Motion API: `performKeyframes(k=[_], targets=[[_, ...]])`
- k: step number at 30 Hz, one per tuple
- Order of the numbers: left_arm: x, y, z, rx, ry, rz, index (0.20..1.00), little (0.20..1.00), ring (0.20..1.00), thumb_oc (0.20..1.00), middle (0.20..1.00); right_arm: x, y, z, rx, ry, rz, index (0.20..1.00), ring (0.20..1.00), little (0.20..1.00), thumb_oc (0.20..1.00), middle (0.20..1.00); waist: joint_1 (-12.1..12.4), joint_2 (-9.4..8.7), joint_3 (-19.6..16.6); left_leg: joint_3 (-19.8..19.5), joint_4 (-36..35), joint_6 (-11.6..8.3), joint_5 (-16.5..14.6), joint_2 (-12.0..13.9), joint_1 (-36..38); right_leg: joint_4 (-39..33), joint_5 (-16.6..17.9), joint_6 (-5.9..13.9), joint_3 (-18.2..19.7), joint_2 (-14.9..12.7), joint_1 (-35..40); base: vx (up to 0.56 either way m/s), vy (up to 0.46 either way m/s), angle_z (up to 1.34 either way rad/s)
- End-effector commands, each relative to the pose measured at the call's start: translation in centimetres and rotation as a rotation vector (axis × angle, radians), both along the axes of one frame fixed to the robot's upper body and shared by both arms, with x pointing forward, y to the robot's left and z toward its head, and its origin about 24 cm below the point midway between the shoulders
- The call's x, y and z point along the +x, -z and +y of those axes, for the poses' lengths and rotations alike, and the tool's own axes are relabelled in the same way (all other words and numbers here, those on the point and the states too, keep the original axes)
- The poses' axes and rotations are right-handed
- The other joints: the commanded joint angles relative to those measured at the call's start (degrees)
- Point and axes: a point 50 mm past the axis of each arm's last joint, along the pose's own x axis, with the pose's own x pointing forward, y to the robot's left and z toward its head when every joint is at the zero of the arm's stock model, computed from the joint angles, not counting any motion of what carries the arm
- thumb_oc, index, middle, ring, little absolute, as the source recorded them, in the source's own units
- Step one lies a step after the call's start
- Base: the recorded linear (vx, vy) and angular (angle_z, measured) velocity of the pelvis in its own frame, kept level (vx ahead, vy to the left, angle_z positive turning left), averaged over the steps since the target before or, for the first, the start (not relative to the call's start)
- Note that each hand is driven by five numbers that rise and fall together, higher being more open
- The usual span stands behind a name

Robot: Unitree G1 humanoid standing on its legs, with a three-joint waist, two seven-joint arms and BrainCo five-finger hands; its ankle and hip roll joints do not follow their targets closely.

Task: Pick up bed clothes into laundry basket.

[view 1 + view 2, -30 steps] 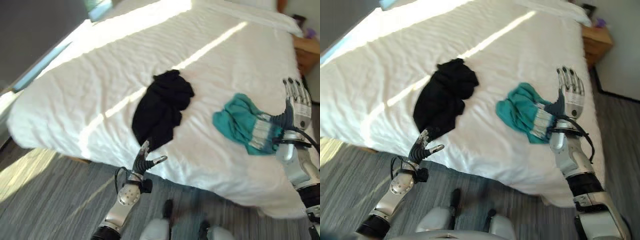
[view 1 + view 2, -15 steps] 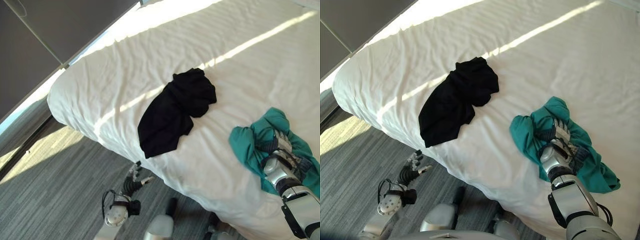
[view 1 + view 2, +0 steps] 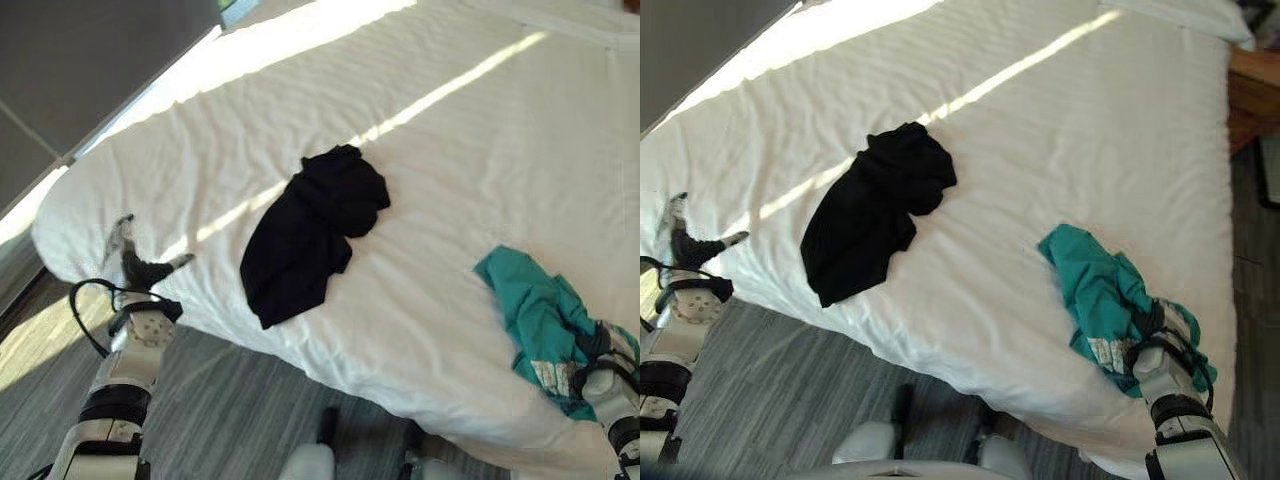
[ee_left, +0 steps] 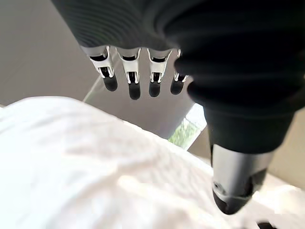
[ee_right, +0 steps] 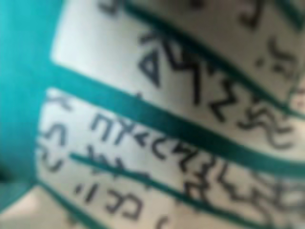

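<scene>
Nearest the robot, its right hand [image 3: 1162,352] sits at the near edge of the white quilted bed [image 3: 470,190], buried in the crumpled teal T-shirt with white printed panel [image 3: 1105,300]. Cloth drapes over the hand, and in the right wrist view printed teal fabric [image 5: 152,114] presses against the lens. I cannot tell whether the fingers are curled on it or loose. The teal shirt lies with its long axis running from the hand away up the bed, toward the far left, and its near end hangs close to the mattress edge.

The left hand [image 3: 135,262] is raised at the bed's left corner, fingers straight and spread, thumb apart, holding nothing. The left wrist view shows its dark-tipped fingers [image 4: 133,78] above bare white bedding.

Farther in, the black crumpled garment [image 3: 310,230] lies mid-bed, long axis diagonal, its narrow end pointing at the near edge and its bunched end toward the far side. It is well apart from both hands, lying between them, a bit nearer the left.

The right hand looks best placed for the teal shirt. Likely the black one falls to the left arm. No laundry basket visible.
</scene>
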Motion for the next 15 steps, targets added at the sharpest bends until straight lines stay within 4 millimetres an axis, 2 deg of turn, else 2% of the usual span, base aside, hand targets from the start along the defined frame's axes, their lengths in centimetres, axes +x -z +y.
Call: performKeyframes(k=[1,2,5,6,8,10,11,12,13,15], targets=[[3.4,-1.9,-1.8,0.065,0.042,-0.026,1.000,1.000,1.000,1.000,1.000,-3.6,1.4,-2.0,-0.073,0.064,0.178,0.200,0.200,0.200,0.200,0.200,-2.0,0.65,0.9,1.4,0.2,-4.22,-1.0,3.6,-2.2,0.9,-2.8,8.15,-1.2,-4.4,3.8,-0.14,0.060,-0.41],[4.8,-2.5,-2.6,0.106,0.055,0.005,1.000,1.000,1.000,1.000,1.000,-4.3,2.4,-1.3,-0.064,0.053,0.216,0.200,0.200,0.200,0.200,0.200,-3.5,0.22,2.2,2.0,0.2,-4.20,-0.7,3.8,-3.2,0.9,-2.1,8.34,-0.5,-4.4,2.2,-0.21,0.079,-0.42],[7.3,-5.1,-3.9,0.233,0.069,0.020,1.000,1.000,1.000,1.000,1.000,-4.0,3.4,0.2,-0.084,-0.013,0.252,0.200,0.200,0.200,0.200,0.200,-5.4,-0.83,5.3,2.6,0.2,-4.31,0.3,4.3,-5.8,0.9,-0.7,8.58,0.3,-4.5,-0.9,-0.19,0.073,-0.45],[7.4,-5.2,-3.9,0.235,0.070,0.017,1.000,1.000,1.000,1.000,1.000,-4.0,3.4,0.3,-0.082,-0.012,0.250,0.200,0.200,0.200,0.200,0.200,-5.4,-0.93,5.4,2.6,0.2,-4.31,0.3,4.3,-5.9,0.9,-0.7,8.58,0.3,-4.5,-1.1,-0.11,0.034,-0.37],[8.8,-8.0,-5.1,0.301,0.082,-0.044,1.000,1.000,1.000,1.000,1.000,-4.2,4.3,1.5,-0.083,-0.057,0.274,0.200,0.200,0.200,0.200,0.200,-6.6,-1.48,7.1,2.5,0.2,-4.43,0.8,4.5,-7.9,0.9,0.1,8.83,0.6,-4.8,-2.9,-0.12,0.031,-0.11],[9.9,-9.6,-7.1,0.296,0.122,-0.115,1.000,1.000,1.000,1.000,1.000,-5.1,5.7,2.9,-0.056,-0.076,0.313,0.200,0.200,0.200,0.200,0.200,-7.6,-1.79,8.0,2.1,0.2,-4.49,1.1,4.6,-9.7,0.9,0.8,8.97,0.9,-5.2,-4.5,-0.11,0.042,0.10],[10.6,-10.7,-8.9,0.298,0.167,-0.155,1.000,1.000,1.000,1.000,1.000,-6.1,6.9,4.3,-0.017,-0.084,0.346,0.200,0.200,0.200,0.200,0.200,-8.3,-1.92,8.2,2.2,0.2,-4.36,1.2,4.3,-10.6,0.9,1.0,9.03,1.1,-5.7,-5.3,-0.07,0.055,0.04],[10.8,-11.0,-9.5,0.297,0.184,-0.164,1.000,1.000,1.000,1.000,1.000,-6.5,7.3,4.8,-0.002,-0.084,0.361,0.200,0.200,0.200,0.200,0.200,-8.7,-1.96,8.2,2.3,0.2,-4.34,1.2,4.3,-10.6,0.9,1.1,9.11,1.1,-5.9,-5.5,-0.06,0.061,0.07],[10.9,-10.5,-10.1,0.287,0.206,-0.149,0.200,0.200,0.200,0.200,0.200,-6.8,7.6,5.1,0.011,-0.080,0.374,0.200,0.200,0.200,0.200,0.200,-8.8,-1.97,8.2,2.7,0.2,-4.32,1.1,4.2,-10.4,0.9,1.3,9.28,1.0,-6.1,-5.6,-0.02,0.068,-0.05],[10.7,-8.2,-10.2,0.247,0.226,-0.070,0.200,0.200,0.200,0.200,0.200,-6.4,7.7,5.4,0.028,-0.074,0.373,0.200,0.200,0.200,0.200,0.200,-9.0,-1.89,7.9,3.6,0.2,-4.32,0.8,4.1,-9.4,0.9,1.7,9.50,1.4,-6.3,-5.5,-0.01,0.076,-0.09]])
